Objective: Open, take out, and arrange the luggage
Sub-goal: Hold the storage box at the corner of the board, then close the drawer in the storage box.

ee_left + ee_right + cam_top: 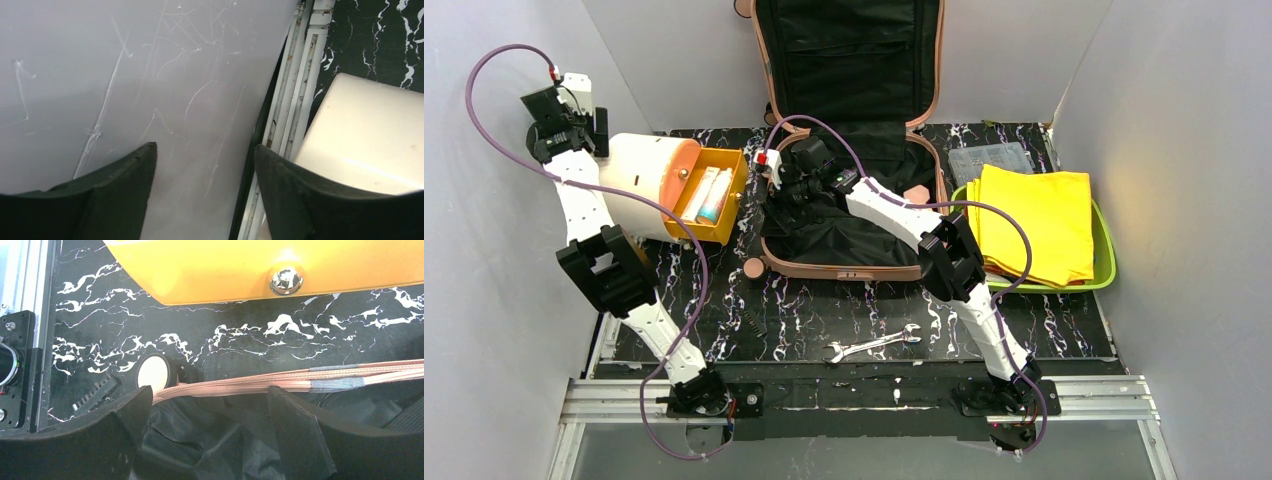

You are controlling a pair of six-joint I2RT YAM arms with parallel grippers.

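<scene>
Left fingers [120,195] apart, empty, by wall [100,60] beside cream box [370,135]. Right fingers [300,435] wide apart, empty, over left rim of luggage [824,240], which lies open mid-bench [1024,320], lid upright behind. Labels on tubes [709,195] in drawer [737,190] are too small to read.

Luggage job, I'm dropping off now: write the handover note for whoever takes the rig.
Left pincer: open, empty, facing the side wall beside the cream drum box.
Right pincer: open, empty, over the left rim of the luggage, above its black lining.
Luggage: centre back of the table, open, lid upright.
Done: opening.
Left: crumpled lining and a small pink object show in the lower half; check it, take out anything inside, arrange. Yellow cloths lie in the green tray on the right.
</scene>
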